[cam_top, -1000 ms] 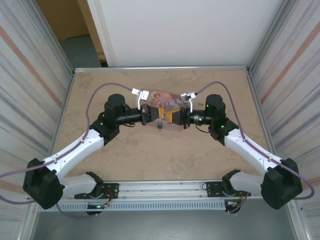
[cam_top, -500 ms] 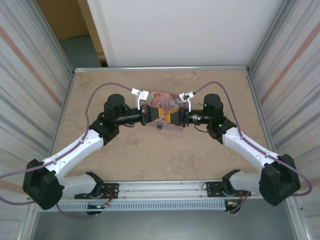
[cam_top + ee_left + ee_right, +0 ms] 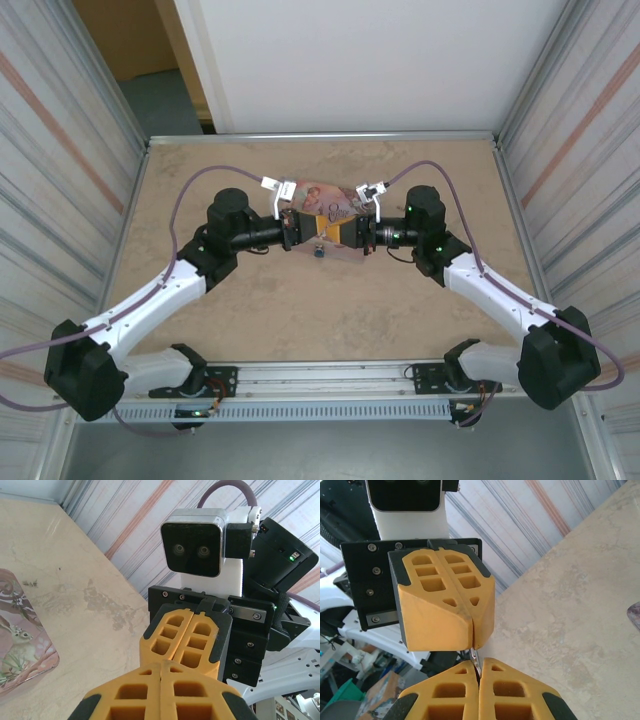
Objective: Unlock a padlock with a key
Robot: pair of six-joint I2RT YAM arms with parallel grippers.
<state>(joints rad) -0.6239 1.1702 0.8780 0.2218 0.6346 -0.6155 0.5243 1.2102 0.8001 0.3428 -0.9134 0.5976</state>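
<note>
The tan bench [image 3: 250, 320] takes up the middle of the top view. The two arms reach in from either side and meet over the middle. Under that meeting point lies a pink illustrated tin [image 3: 322, 195], flat on the bench. From the left wrist camera it sits off to one side of the left end effector, lower down, with rabbit artwork on the lid.

The left end effector [image 3: 318, 229] is closed, yellow fingers pressed flat together. Can't tell whether anything is caught in there. The right end effector [image 3: 335, 231] faces it nose to nose, tips practically touching, and it's closed too.

The padlock [image 3: 319, 252] is a tiny blue speck just on the near side of where the two end effectors meet, over the tin's edge. Can't tell from above whether it's hanging or resting.

The right wrist view gets the smallest thing. A thin silvery sliver, apparently the key [image 3: 475, 659], is pinched in the seam of the right end effector's fingers. It pokes up to the left end effector's tips.
</note>
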